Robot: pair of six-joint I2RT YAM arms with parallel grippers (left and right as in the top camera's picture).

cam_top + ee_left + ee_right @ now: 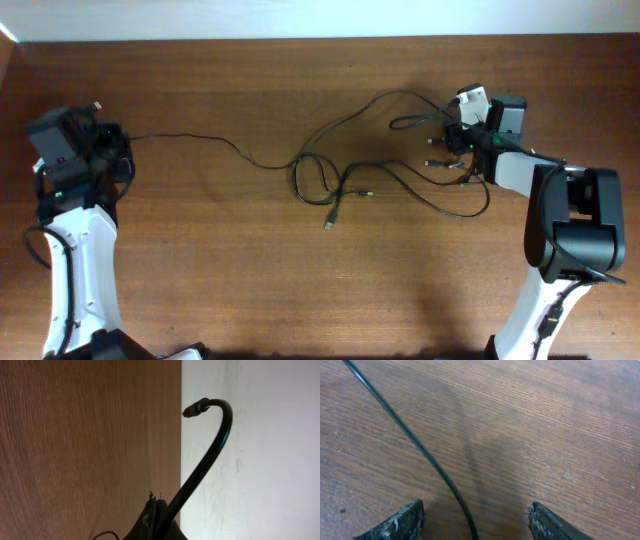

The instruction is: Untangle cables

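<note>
Several thin black cables (318, 180) lie looped over each other on the wooden table (300, 290). One cable runs left to my left gripper (105, 135). In the left wrist view that gripper (157, 510) is shut on the cable (210, 455), whose plug end (194, 409) curves up past the jaws. My right gripper (452, 135) is low over the cable ends at the right. In the right wrist view it (472, 522) is open, with one cable (420, 447) hanging above the table between the fingers, untouched.
Loose plug ends (429, 162) lie near the right gripper and below the tangle (328, 226). The table's far edge (300, 40) meets a white wall. The white arm bases stand at the front left (75, 270) and front right (570, 230).
</note>
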